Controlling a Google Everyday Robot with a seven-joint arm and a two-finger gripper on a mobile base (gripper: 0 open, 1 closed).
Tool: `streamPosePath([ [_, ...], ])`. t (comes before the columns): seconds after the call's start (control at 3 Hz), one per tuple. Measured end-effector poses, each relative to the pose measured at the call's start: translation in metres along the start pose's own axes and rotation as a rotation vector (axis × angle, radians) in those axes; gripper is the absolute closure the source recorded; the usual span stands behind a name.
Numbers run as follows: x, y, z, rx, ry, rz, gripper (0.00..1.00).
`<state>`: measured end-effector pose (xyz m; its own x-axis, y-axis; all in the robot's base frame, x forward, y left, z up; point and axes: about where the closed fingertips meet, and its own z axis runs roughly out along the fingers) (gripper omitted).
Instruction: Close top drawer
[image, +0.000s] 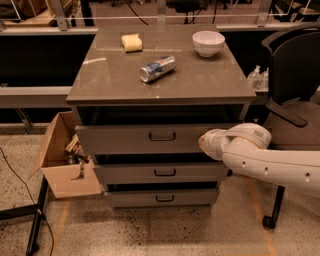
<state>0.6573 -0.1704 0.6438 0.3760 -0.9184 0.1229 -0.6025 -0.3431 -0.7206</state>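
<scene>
The top drawer (120, 139) is the tallest of three grey fronts in the cabinet and has a small dark loop handle (162, 136) at its centre. It stands pulled out a little, with a dark gap under the cabinet top. My white arm (270, 162) reaches in from the right. Its gripper (204, 143) is at the right part of the top drawer's front, right of the handle, and seems to touch the panel.
On the cabinet top (210, 80) lie a tipped can (157, 68), a white bowl (208, 43) and a yellow sponge (132, 42). Two shorter drawers (165, 172) sit below. An open cardboard box (62, 157) stands at the left, a dark chair (292, 75) at the right.
</scene>
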Motion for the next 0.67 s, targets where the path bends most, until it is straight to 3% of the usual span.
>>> streamPosePath([
  [0.33,-0.013,0.010,0.005,-0.031,-0.017,-0.026,1.00],
  [0.67,-0.045,0.044,-0.003,-0.125,-0.065,-0.039,1.00],
])
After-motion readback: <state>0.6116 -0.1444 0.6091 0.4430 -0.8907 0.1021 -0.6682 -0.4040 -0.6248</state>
